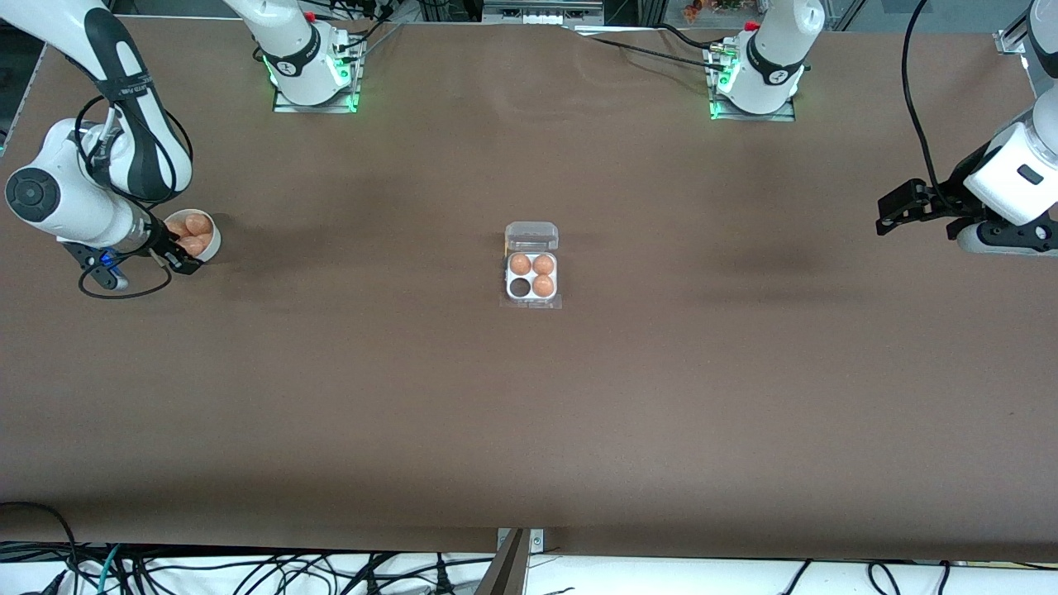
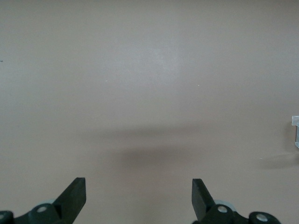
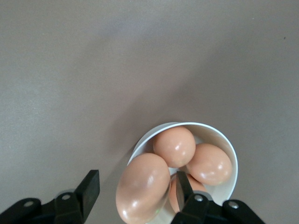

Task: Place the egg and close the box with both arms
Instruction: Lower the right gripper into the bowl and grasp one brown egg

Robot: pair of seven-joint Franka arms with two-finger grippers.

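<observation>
The small square egg carton with a white tray and clear hinged lid (image 1: 531, 273) sits mid-table, lid open, three cells filled and one empty. Well away from it toward the right arm's end, the right gripper (image 3: 135, 191) has its black fingers either side of a smooth orange-tan egg (image 3: 143, 187) at the round white bowl (image 3: 230, 154) (contact unclear). Over bare table toward the carton's other end, the left gripper (image 2: 138, 196) waits, fingers spread. Placing and closing remain.

Orange-tan eggs (image 3: 174, 146), white bowl (image 3: 219, 138)
</observation>
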